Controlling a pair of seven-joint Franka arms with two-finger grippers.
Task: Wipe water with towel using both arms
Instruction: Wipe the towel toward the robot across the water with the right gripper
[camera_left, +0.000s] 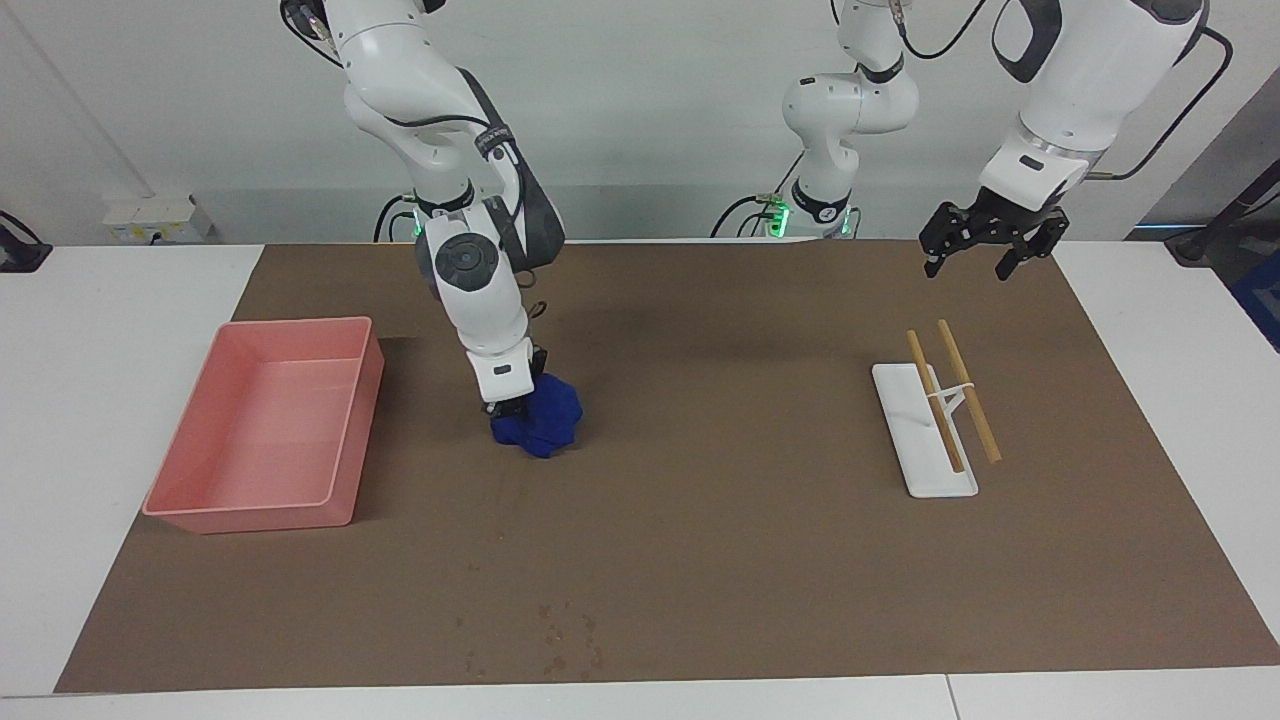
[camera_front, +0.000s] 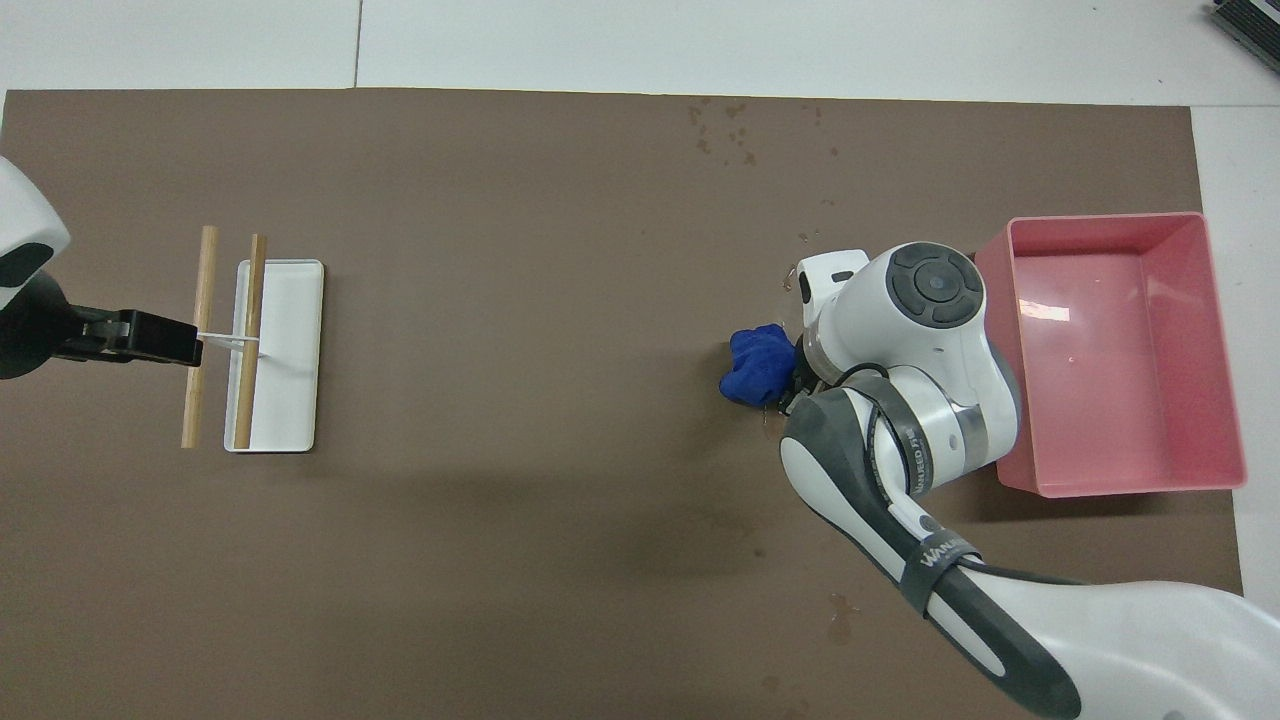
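The deep-blue towel (camera_left: 545, 420) lies as a lumpy wad on the brown mat beside the pink tray; it also shows in the overhead view (camera_front: 755, 362). My right gripper (camera_left: 508, 407) is down at the towel's edge on the tray's side, its fingers buried in the cloth and closed on it; in the overhead view the wrist hides it. My left gripper (camera_left: 970, 262) hangs open and empty in the air over the mat at the left arm's end, and in the overhead view (camera_front: 190, 348) it overlaps the wooden sticks. I cannot make out the water streak.
A pink tray (camera_left: 350, 400) stands at the right arm's end. A white flat stand (camera_left: 925, 470) with two wooden sticks (camera_left: 965, 385) across it lies at the left arm's end. A cluster of small dark specks (camera_left: 560, 635) marks the mat farthest from the robots.
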